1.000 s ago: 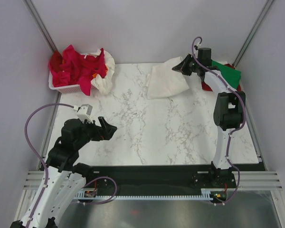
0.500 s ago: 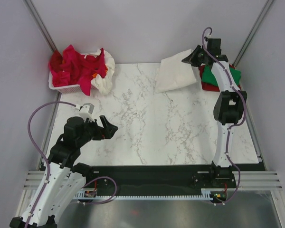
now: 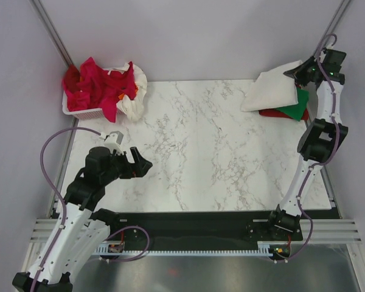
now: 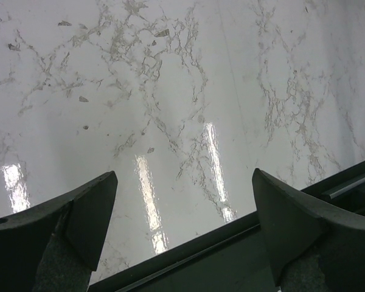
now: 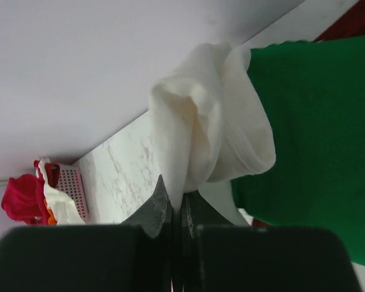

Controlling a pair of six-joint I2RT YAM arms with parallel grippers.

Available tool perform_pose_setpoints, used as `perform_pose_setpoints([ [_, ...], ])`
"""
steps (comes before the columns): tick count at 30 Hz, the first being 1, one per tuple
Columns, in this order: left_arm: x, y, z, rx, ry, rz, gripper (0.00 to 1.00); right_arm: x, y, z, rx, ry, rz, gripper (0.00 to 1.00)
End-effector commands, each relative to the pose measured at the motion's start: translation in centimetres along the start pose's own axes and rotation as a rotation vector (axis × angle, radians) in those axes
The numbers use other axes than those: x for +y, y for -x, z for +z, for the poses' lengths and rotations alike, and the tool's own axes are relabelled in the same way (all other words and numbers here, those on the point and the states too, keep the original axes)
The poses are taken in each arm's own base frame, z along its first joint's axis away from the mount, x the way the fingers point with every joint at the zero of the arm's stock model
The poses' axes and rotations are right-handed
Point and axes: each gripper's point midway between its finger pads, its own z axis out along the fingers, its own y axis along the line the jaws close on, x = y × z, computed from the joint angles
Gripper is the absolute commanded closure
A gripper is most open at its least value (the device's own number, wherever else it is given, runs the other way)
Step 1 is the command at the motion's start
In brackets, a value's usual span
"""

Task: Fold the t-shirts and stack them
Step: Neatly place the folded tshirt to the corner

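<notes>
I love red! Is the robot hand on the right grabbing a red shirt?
No, the right gripper pinches a white t-shirt, and the green t-shirt lies beyond it.

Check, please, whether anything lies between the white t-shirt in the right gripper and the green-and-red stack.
Nothing visible does. The right gripper, shut on the white t-shirt, holds it partly over the green t-shirt, which lies on the red t-shirt; the green one's visible top is bare.

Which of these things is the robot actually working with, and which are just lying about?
Job:
- white tee, pinched in the right gripper
- green tee lying on a red tee

Lying about:
- basket and the crumpled tees in it
- table
- left gripper, open and holding nothing
</notes>
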Motion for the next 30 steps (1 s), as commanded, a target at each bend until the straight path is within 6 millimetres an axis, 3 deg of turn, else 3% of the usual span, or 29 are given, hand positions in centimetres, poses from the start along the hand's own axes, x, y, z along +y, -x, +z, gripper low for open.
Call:
perform_pose_setpoints([
  [1,-0.7,0.7,0.3,-0.015,-0.026,-0.013,0.0,-2.6,3.5,-1.8,-0.054,0.024,0.034,0.94],
  [6,-0.7,0.6,0.5,-0.004,-0.029,-0.013,0.0,-11.8,3.4,-1.4,-0.058,-0.114,0.133,0.9],
  [9,-0.7,0.4,0.5,0.003,-0.032,-0.012,0.0,-16.1,2.5,-1.3,-0.051,-0.2,0.169,0.83],
  [11,-0.8,0.5,0.6,0.004,-0.033,-0.012,0.0,-18.1,1.2,-1.0,-0.031,-0.238,0.183,0.72],
  [12,-0.8,0.4,0.6,0.008,-0.036,-0.013,0.0,-18.9,0.7,-0.9,-0.024,-0.253,0.186,0.53],
  [15,-0.9,0.3,0.7,0.019,-0.04,-0.011,0.0,-21.2,-0.6,-1.0,-0.02,-0.348,0.204,0.31],
  [17,-0.9,0.2,0.7,0.021,-0.044,-0.01,0.0,-22.8,-0.9,-1.9,-0.029,-0.42,0.207,0.27],
  [21,-0.9,0.3,0.6,0.015,-0.047,-0.007,0.0,-23.6,1.7,-7.1,-0.133,-0.585,0.201,0.23],
  [22,-1.0,0.3,0.6,0.016,-0.048,-0.007,0.0,-24.8,2.8,-9.2,-0.184,-0.667,0.203,0.22],
  [24,-1.0,0.2,0.7,0.02,-0.049,-0.008,0.0,-23.6,5.0,-13.5,-0.271,-0.742,0.187,0.2],
  [25,-0.9,0.2,0.8,0.025,-0.045,-0.007,0.0,-25.2,5.5,-16.5,-0.329,-0.852,0.193,0.18],
  [26,-0.9,0.1,0.8,0.028,-0.045,-0.01,0.0,-23.6,7.0,-19.6,-0.411,-0.883,0.183,0.16],
  [27,-1.0,0.2,0.8,0.027,-0.047,-0.008,0.0,-23.2,7.9,-21.6,-0.477,-0.902,0.189,0.14],
  [28,-1.0,0.2,0.8,0.028,-0.049,-0.006,0.0,-24.2,7.2,-23.3,-0.496,-0.93,0.215,0.14],
  [29,-1.0,0.1,0.8,0.029,-0.052,-0.006,0.0,-22.0,8.7,-25.7,-0.584,-0.899,0.198,0.13],
  [30,-1.0,0.2,0.8,0.026,-0.052,-0.006,0.0,-21.4,8.8,-26.7,-0.614,-0.891,0.216,0.13],
])
